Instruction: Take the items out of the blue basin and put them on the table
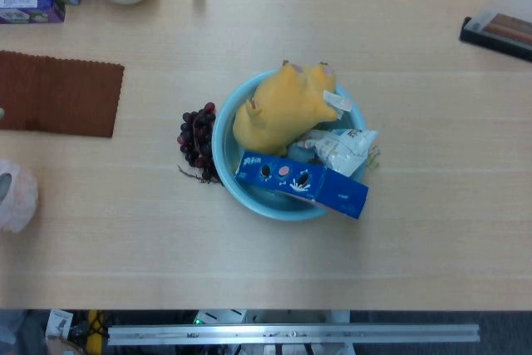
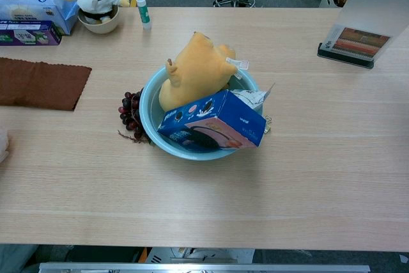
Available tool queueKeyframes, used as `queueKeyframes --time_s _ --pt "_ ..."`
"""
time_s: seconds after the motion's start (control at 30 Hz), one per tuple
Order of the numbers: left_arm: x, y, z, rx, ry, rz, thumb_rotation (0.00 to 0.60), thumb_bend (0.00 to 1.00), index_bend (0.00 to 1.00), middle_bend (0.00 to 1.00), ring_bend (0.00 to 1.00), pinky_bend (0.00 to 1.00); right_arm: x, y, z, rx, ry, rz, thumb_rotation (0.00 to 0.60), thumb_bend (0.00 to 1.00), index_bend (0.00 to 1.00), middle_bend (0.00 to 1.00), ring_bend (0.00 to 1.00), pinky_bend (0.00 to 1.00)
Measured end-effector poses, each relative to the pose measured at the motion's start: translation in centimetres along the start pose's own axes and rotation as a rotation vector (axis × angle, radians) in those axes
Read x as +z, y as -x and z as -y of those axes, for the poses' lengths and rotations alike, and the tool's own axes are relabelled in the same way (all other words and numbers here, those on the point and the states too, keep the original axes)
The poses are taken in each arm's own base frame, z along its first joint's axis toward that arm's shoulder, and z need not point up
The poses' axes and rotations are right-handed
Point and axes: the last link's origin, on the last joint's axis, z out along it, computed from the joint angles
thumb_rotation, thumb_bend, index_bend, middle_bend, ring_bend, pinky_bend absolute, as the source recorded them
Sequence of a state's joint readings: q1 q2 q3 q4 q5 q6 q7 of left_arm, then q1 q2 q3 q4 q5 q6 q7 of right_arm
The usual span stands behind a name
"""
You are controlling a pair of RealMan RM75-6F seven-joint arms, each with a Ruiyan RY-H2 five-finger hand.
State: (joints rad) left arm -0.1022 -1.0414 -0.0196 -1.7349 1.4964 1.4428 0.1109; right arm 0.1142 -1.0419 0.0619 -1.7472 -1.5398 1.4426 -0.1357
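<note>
Broadly, a pale wood-grain counter (image 1: 432,247) fills both views, with a brown cloth (image 1: 58,93) at its left side and grey floor beyond the far edge. Near its middle sits the blue basin (image 1: 223,151), holding a yellow plush toy (image 1: 283,110), a white packet (image 1: 345,145) and a blue cookie box (image 1: 301,183) whose long axis runs left to right across the near rim, tilted; dark grapes (image 1: 196,140) lie on the counter touching the basin's left side. Neither hand appears in either view, so their state cannot be told.

The blue basin (image 1: 223,151) holds a yellow plush toy (image 1: 283,110) at its far side, a blue cookie box (image 1: 301,183) across its near rim, and a white packet (image 1: 345,147) between them.
</note>
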Motion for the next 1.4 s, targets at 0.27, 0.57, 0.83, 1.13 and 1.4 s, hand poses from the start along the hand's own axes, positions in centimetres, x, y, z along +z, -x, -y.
queueKeyframes --time_s 0.27,0.57,0.83,1.13,1.4 --pt "-0.3 0.3 -0.2 -0.005 0.004 0.020 0.600 0.27 0.19 0.24 0.23 0.32 0.1 -0.4 1.2 0.026 -0.060 0.009 0.600 0.17 0.31 0.34 0.29 0.39" --pt "-0.7 0.0 0.4 -0.014 -0.012 0.014 0.600 0.27 0.19 0.24 0.23 0.32 0.4 -0.3 3.7 0.057 -0.170 0.049 0.600 0.17 0.31 0.34 0.29 0.39" --pt "-1.2 0.1 0.8 -0.020 -0.023 0.033 0.600 0.27 0.19 0.24 0.23 0.32 1.1 0.1 7.0 0.075 -0.287 0.097 0.600 0.15 0.30 0.34 0.29 0.39" --pt "-1.6 0.3 1.3 -0.026 -0.042 0.049 0.600 0.27 0.19 0.24 0.23 0.32 2.6 1.0 12.0 0.073 -0.459 0.149 0.600 0.13 0.29 0.34 0.29 0.39" --pt "-1.5 0.4 1.5 -0.026 -0.054 0.064 0.600 0.27 0.19 0.24 0.23 0.32 3.2 1.6 15.6 0.071 -0.597 0.158 0.600 0.12 0.28 0.33 0.29 0.39"
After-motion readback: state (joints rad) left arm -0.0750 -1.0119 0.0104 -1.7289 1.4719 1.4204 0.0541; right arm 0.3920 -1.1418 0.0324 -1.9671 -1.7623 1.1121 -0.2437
